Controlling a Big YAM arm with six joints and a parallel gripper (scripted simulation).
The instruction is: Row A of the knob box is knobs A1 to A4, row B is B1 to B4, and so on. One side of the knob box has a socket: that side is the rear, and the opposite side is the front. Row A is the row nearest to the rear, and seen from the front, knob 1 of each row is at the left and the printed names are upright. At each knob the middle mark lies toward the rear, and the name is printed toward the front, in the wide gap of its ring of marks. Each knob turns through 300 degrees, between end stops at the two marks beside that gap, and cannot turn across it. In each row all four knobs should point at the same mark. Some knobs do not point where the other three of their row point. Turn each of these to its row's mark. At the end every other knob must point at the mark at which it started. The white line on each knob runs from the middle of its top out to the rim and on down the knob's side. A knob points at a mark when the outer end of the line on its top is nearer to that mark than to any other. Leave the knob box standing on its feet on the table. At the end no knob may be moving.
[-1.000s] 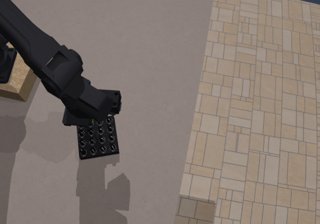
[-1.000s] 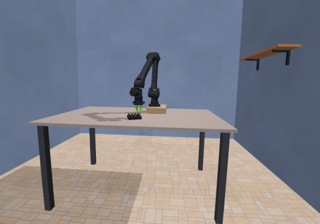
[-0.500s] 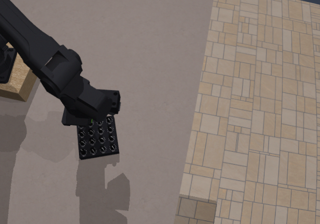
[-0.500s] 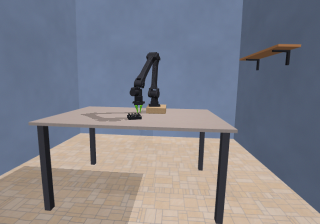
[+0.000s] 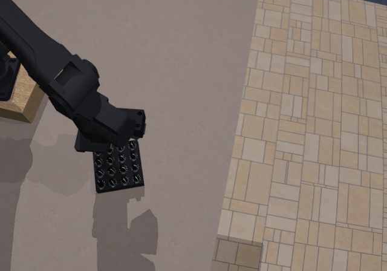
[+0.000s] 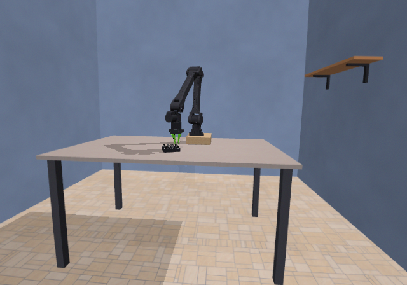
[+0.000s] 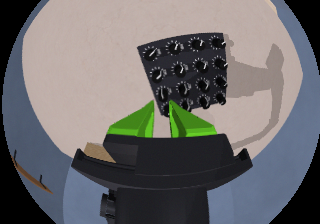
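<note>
Your end effector [image 7: 162, 104] shows its two green fingers low in the middle of the wrist view, drawn most of the way together with a narrow gap between them. Nothing sits in that gap; it has hold of nothing. The fingertips point at the lower left corner of the knob box [image 7: 190, 74], over the nearest row of knobs. You cannot tell from here which knob that is, nor read any printed name.

In the exterior view the end effector [image 6: 176, 141] hangs straight down, its tips just above the right end of the knob box [image 6: 170, 149] and apart from it.

From the top view you see only a sliver of green [image 5: 110, 146] under the black wrist, which covers the upper edge of the knob box [image 5: 118, 171]. The box stands flat on the desk [image 5: 187, 74], in the lower left of the frame, and three full rows of knobs are uncovered below the wrist. The white lines are too small to read for direction.

The arm [image 5: 71, 83] runs up to the upper left corner of the frame, and its foot stands on a wooden block [image 5: 22, 102] at the left edge. The tiled floor [image 5: 312, 137] fills the right side. In the exterior view a wall shelf [image 6: 343, 64] hangs at the upper right.
</note>
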